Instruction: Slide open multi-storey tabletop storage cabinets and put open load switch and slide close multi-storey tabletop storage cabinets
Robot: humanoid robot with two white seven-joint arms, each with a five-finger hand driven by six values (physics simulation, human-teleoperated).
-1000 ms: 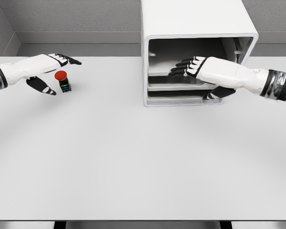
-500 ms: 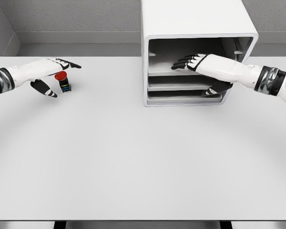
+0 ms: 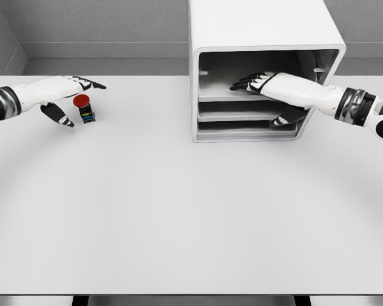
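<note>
Sitting on the desk far left, the load switch lies between the left hand's spread fingers, ungrasped; a clumsy closure might topple it. The right hand, fingers relaxed, reaches inside the cabinet.

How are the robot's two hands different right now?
The left hand is out over the open table, while the right hand reaches inside the cabinet. The left hand is next to the red-topped switch, thumb and fingers either side of it; the right hand has its fingers over a shelf and its thumb below. Both are white with black fingers, and neither holds anything.
</note>
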